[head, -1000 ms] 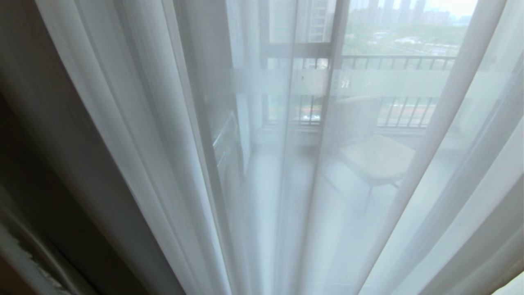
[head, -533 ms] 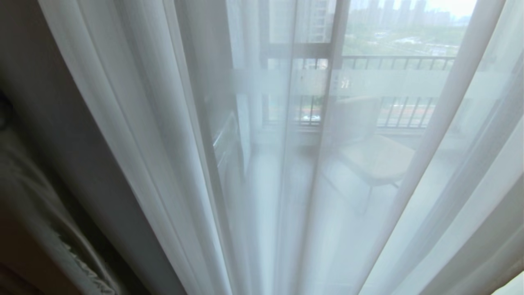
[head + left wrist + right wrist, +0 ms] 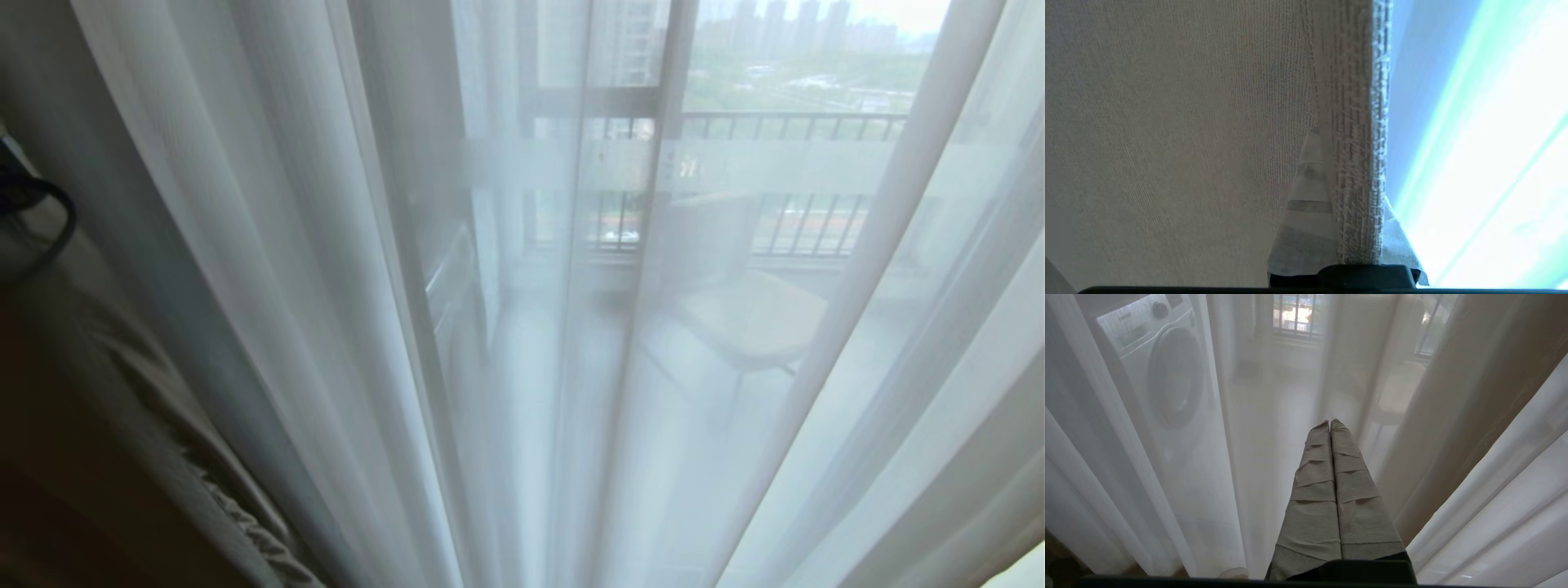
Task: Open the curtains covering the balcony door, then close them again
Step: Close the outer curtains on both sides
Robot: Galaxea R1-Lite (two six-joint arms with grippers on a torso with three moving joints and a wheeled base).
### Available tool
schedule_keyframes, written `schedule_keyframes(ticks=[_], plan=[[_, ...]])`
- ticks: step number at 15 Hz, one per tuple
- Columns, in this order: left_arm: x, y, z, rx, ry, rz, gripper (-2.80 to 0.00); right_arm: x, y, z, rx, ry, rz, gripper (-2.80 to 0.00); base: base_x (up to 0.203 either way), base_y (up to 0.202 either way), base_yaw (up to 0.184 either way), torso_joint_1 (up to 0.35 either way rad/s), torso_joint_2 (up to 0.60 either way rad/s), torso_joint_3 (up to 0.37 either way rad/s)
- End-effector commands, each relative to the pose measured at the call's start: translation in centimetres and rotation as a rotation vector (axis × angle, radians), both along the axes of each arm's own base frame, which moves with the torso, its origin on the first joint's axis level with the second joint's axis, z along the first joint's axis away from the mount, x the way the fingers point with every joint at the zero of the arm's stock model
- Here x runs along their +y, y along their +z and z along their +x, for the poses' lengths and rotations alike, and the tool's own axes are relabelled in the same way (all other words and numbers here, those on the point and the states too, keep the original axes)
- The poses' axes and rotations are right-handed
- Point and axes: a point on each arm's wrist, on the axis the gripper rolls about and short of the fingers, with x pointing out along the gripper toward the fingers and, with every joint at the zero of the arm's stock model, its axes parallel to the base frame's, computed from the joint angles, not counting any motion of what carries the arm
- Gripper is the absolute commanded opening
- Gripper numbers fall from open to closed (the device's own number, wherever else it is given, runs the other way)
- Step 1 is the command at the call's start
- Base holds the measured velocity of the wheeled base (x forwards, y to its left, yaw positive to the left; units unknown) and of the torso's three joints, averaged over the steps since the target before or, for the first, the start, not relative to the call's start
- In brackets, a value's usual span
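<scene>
Thin white sheers hang shut across almost the whole head view. Through them I see the balcony door with its dark frame and a frosted white band. The heavy beige drape shows at the lower left, its ribbed edge slanting into the picture. In the left wrist view my left gripper is shut on that drape's edge, which runs up between the taped fingers. My right gripper hangs shut and holds nothing, close in front of the sheers.
Behind the sheers a pale chair stands on the balcony before a barred railing. A washing machine is behind the sheers in the right wrist view, and another beige drape hangs on that side. A dark cable loop sits at the head view's left edge.
The beige drape's edge has come further into the lower left of the head view, moving right. A dark cable loop has appeared at the left edge. The right gripper stays put.
</scene>
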Motion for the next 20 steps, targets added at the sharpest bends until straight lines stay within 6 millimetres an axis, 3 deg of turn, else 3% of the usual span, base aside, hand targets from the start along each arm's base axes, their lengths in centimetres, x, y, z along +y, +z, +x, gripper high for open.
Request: schedule_keyframes(ticks=[1,9,12,20], plan=[[-0.5,-0.1,0.0,0.003,-0.025,-0.002,-2.8,0.0,0.0,0.0,-0.001,0.001,-0.001,-2.8,0.0,0.0,0.0,0.0,0.0,0.0],[-3.3,0.1,-0.2,0.005,-0.15,-0.002,-2.8,0.0,0.0,0.0,-0.001,0.001,-0.001,-2.8,0.0,0.0,0.0,0.0,0.0,0.0],[-4.3,-0.7,-0.6,0.027,-0.195,-0.005,-2.8,0.0,0.0,0.0,-0.001,0.001,-0.001,-2.8,0.0,0.0,0.0,0.0,0.0,0.0],[-5.8,-0.8,-0.7,0.031,-0.269,-0.004,-2.8,0.0,0.0,0.0,-0.001,0.001,-0.001,-2.8,0.0,0.0,0.0,0.0,0.0,0.0]])
